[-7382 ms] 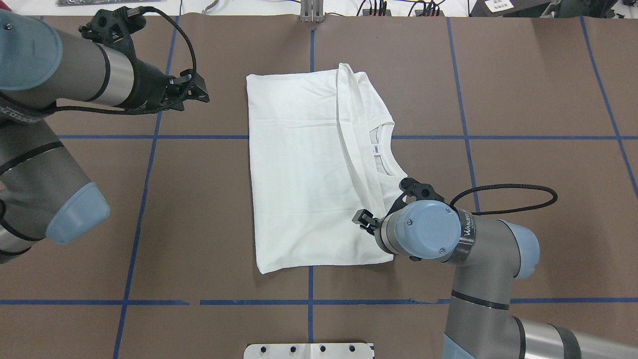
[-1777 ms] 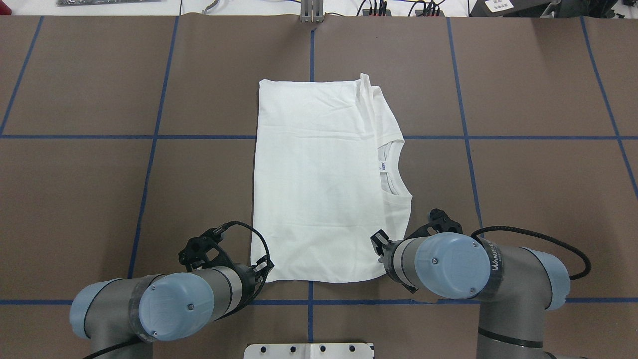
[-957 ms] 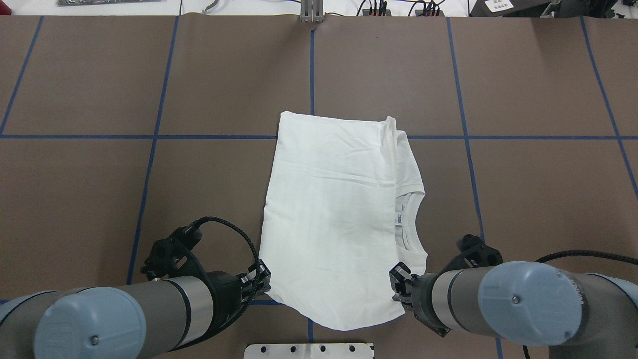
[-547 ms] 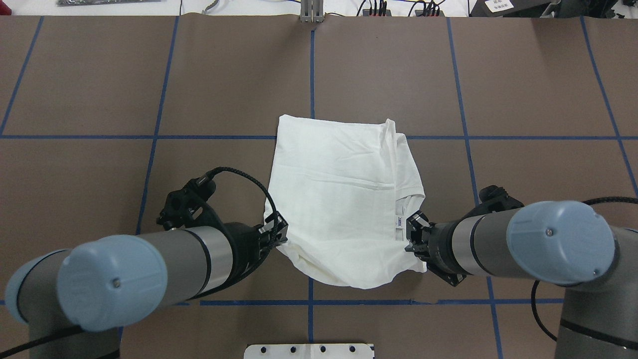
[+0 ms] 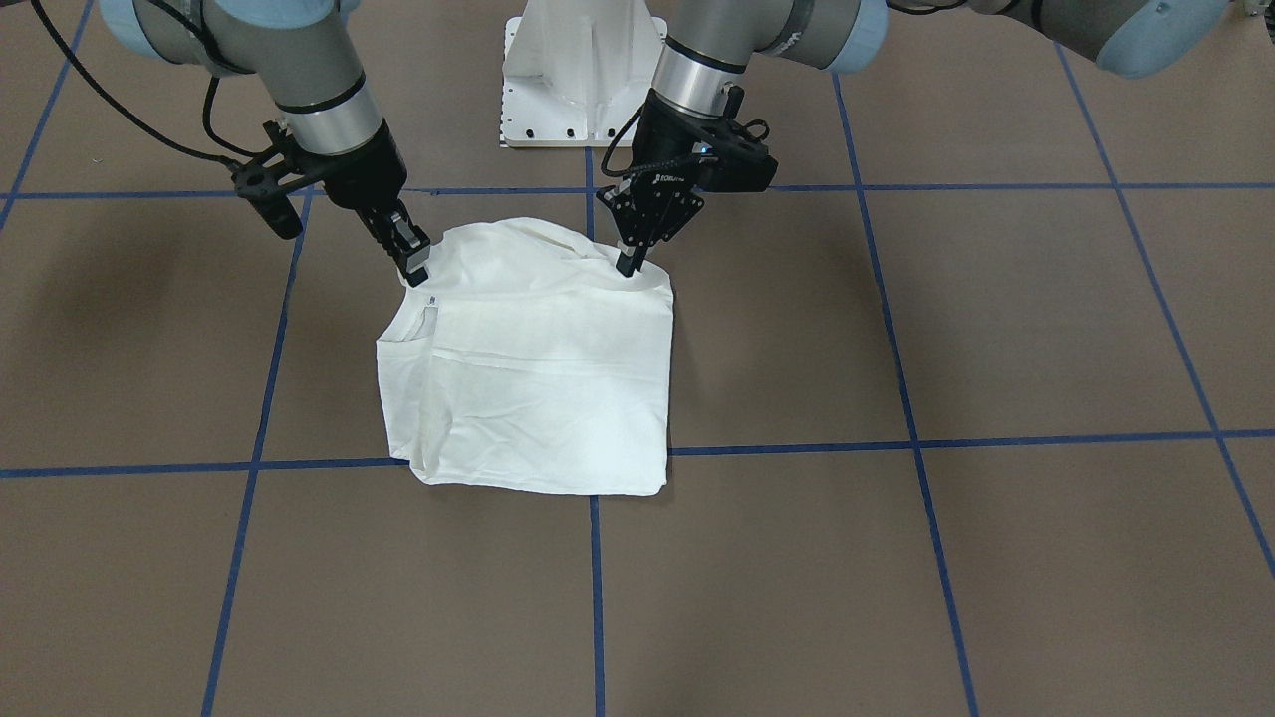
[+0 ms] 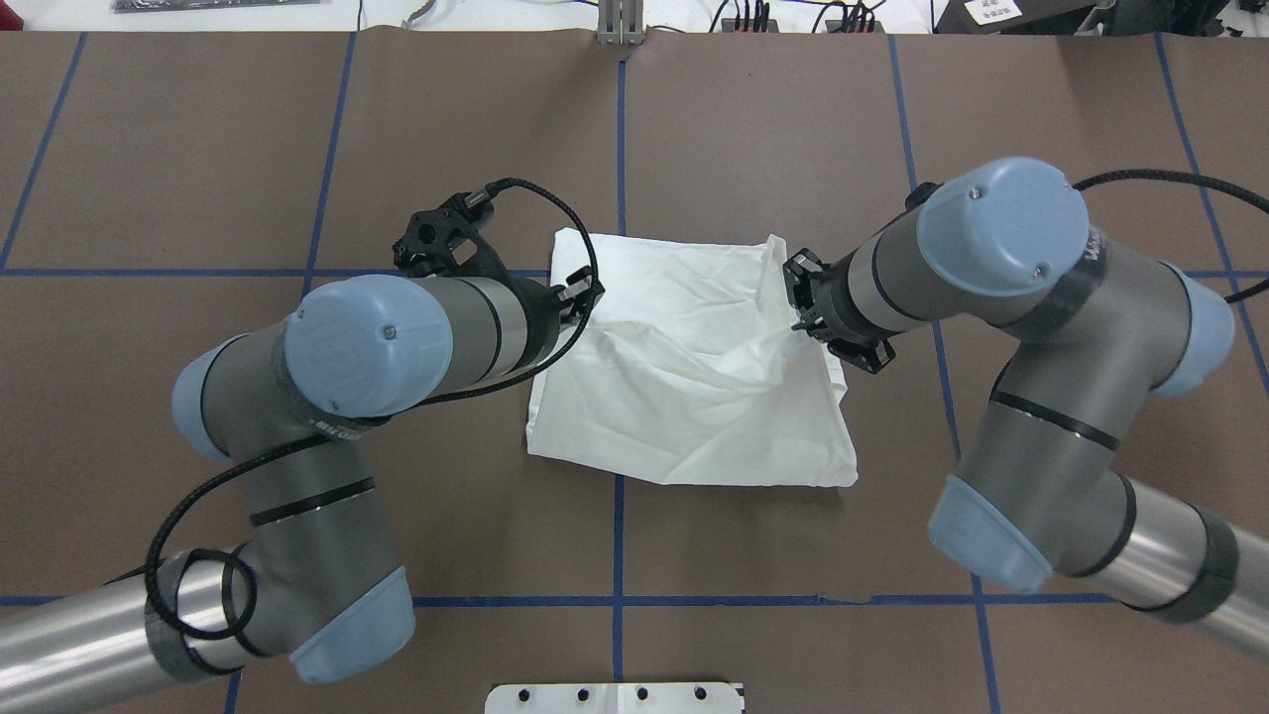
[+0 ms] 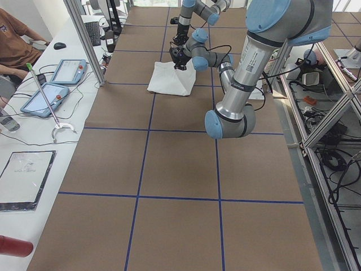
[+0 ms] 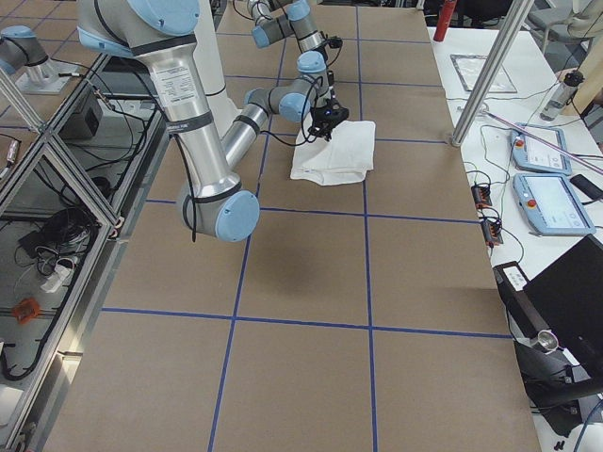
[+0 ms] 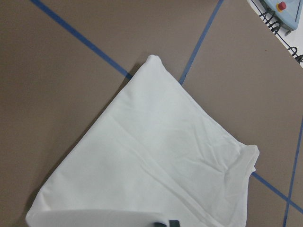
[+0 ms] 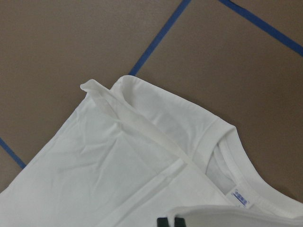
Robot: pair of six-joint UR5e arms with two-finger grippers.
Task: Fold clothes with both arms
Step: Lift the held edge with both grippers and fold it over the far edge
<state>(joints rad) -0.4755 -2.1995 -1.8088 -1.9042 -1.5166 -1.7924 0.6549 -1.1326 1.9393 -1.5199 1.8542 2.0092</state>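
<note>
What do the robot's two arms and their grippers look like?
Both the left arm and the right arm are silver-grey tubes with rounded light blue joint caps. The left gripper and the right gripper are black, with two thin fingers. A black braided cable loops at each wrist. The left gripper carries small white lettering, too small to read.

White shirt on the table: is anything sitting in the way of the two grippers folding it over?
Nothing visible is. The black two-finger left gripper and right gripper each pinch the lifted edge of the white cotton shirt. Nothing lies on the shirt, and the brown table around it is bare.
</note>
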